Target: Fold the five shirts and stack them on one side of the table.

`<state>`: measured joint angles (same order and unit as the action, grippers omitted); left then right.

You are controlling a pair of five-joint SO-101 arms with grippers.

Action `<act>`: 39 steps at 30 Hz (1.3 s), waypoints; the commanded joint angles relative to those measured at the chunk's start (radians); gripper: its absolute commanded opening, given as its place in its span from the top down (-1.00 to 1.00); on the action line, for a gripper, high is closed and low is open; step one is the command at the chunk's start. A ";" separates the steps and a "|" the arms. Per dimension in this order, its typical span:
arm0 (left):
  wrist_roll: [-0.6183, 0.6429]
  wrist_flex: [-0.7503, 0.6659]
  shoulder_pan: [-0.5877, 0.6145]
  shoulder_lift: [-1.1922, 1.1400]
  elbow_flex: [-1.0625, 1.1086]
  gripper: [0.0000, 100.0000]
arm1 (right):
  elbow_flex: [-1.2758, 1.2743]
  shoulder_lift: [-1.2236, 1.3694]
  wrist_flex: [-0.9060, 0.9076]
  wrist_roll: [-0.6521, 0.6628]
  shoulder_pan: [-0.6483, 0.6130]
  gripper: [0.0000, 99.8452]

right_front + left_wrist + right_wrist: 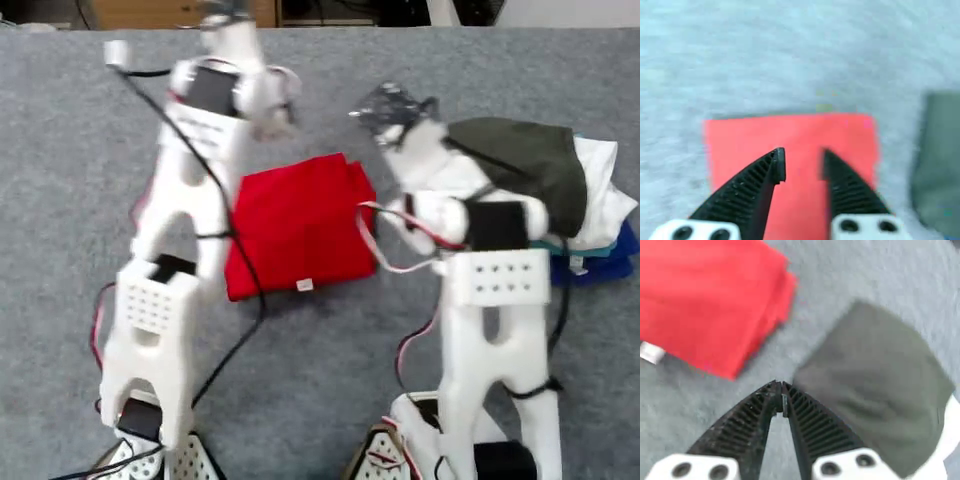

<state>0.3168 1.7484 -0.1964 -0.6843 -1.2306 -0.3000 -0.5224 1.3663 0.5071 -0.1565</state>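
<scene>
A folded red shirt [300, 225] lies mid-table between the two arms. My left gripper [802, 165] hovers open above it, fingers apart and nothing between them; from above it sits near the shirt's far left corner [272, 100]. A dark green shirt [530, 165] tops a stack at the right, over a white shirt [605, 195] and a blue one [610, 262]. My right gripper [781, 396] is shut, its tips over bare table just beside the dark green shirt's [875, 385] edge, with the red shirt [710, 305] off to one side. In the high view this gripper [388, 110] is just past the red shirt's far right corner.
Grey carpet-like table surface [80, 180] is bare on the left and along the front. Cables [385, 262] trail from the right arm across the red shirt's right edge. A small white tag [305, 286] shows at the red shirt's near edge.
</scene>
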 commanded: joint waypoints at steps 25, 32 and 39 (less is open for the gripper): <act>-0.155 -0.206 0.106 -0.079 0.230 0.96 | 0.328 0.651 0.014 -0.095 -0.022 0.99; -0.198 0.011 0.121 0.007 -0.026 0.97 | 0.498 0.374 0.173 -0.094 0.062 0.99; -0.272 0.017 0.201 0.240 0.115 0.97 | 0.437 0.127 0.405 -0.087 0.127 0.99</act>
<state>0.0698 1.7499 -0.0215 -0.6122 -1.2045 0.1527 -0.2923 1.6840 0.4212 -0.0629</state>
